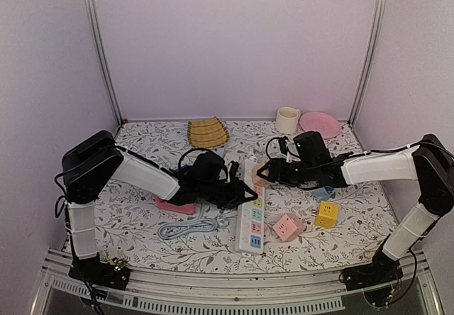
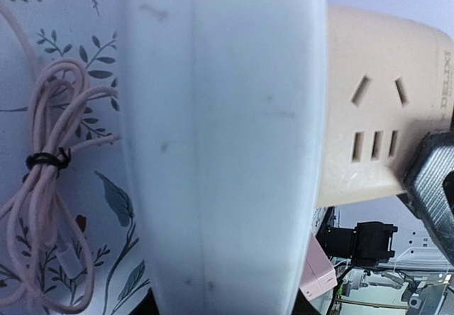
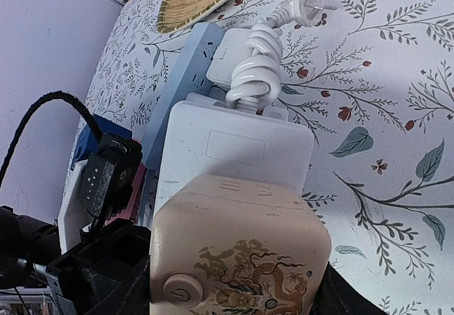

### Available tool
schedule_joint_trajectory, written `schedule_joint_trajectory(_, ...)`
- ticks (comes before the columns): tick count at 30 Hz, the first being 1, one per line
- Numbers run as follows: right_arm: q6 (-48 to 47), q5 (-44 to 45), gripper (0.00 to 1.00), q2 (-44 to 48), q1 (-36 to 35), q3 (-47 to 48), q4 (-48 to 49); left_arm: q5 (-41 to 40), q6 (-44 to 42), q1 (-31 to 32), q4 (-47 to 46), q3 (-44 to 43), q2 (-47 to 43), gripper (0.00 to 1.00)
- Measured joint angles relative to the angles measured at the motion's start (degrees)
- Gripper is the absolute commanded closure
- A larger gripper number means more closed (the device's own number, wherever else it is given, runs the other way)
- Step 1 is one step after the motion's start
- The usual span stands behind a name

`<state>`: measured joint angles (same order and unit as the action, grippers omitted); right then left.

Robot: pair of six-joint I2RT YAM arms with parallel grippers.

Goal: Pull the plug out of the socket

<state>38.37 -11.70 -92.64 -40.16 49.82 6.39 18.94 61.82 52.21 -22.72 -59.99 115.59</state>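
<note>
The socket is white with pink, yellow, blue and green panels. The plug is cream with a brown-gold dragon print. The cloth is white with grey-green leaves and red berries; one cube is yellow, another pink.

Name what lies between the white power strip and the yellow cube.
A pink cube adapter lies on the table between the white power strip and the yellow cube; the top external view shows it.
</note>
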Motion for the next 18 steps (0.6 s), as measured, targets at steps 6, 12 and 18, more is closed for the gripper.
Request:
schedule_joint_trajectory(6,-0.2,2.2,0.95,4.7,-0.4,-1.9,-1.6,0.0,-2.2,0.6,-2.5,0.4,-0.2,1.00)
schedule_joint_trajectory(12,-1.2,4.0,0.95,6.2,-0.8,-1.9,-3.2,0.1,-3.2,0.7,-2.9,-0.2,-0.1,1.00)
schedule_joint_trajectory(18,-2.7,8.2,0.95,7.4,-1.9,-1.3,-6.2,1.0,-4.0,0.7,-1.8,-3.0,1.5,1.00)
